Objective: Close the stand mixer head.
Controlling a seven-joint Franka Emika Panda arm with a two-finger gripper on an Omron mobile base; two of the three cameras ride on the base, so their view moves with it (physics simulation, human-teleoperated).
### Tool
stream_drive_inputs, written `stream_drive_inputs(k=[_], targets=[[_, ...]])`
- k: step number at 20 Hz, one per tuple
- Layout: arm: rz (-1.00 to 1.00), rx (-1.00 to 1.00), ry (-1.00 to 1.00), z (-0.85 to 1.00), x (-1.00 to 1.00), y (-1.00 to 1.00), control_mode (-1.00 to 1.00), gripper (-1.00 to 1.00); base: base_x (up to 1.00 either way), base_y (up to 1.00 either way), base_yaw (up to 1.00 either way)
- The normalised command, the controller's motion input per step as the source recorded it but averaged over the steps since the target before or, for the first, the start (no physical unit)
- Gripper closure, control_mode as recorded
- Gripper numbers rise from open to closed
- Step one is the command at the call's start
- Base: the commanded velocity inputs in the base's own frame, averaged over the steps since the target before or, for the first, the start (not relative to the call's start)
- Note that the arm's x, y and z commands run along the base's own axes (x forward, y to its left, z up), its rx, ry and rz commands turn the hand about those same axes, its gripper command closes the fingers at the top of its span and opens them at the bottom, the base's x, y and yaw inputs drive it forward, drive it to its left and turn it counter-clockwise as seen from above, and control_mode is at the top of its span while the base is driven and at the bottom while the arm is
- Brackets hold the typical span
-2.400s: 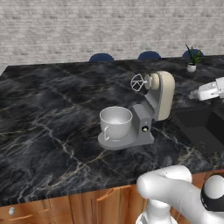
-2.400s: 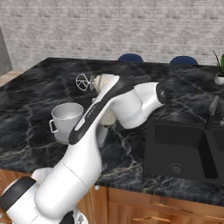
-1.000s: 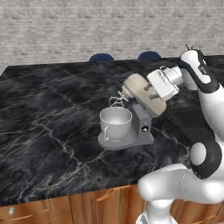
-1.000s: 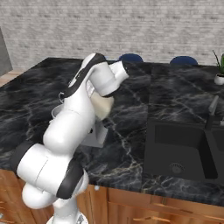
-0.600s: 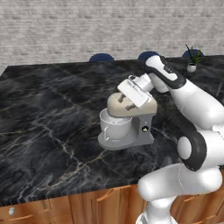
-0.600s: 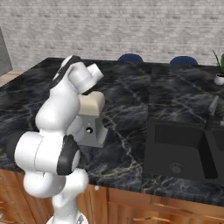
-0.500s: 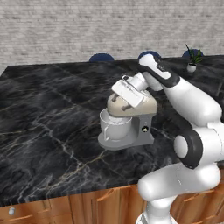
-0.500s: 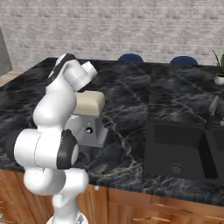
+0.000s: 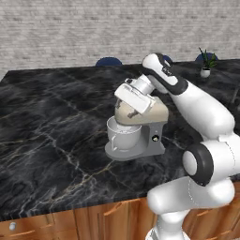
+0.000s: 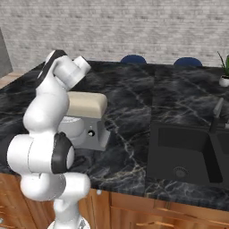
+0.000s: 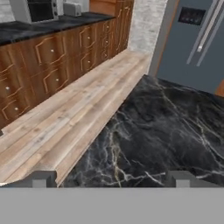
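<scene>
Table first: black marble, and it's the only thing carrying the mixer, which just sits loose on it, well below the tool. Main risk I see: if I keep pressing once the head bottoms out, the load goes into the base and the whole mixer could skid or tip toward the table edge.

Arm is folded up tight over the mixer. From the right base view it hides most of the bowl side, so I'm judging seating from one angle only. That's a blind spot, not a fact about the latch.

Mixer head sits right under the tool, looking level or nearly level over the grey base. I can't tell if it's fully seated. If I pull off too early it may be left slightly propped.

Bowl is below and just in front of the tool. The whisk is hidden, so I'd assume it's inside the bowl; a skewed push could jam it against the bowl wall.

Tool rests at the front top of the head. Fingertips sit wide apart in the hand view, nothing between them. Contact is a push, not a grip, so it can slide off the rounded nose and hit the bowl rim.
</scene>
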Motion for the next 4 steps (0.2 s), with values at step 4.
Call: stream_drive_inputs(k=[4], targets=[[0.00,0.00,0.00,0.00,0.00,0.00,-1.00,-1.00,0.00,0.00,0.00]])
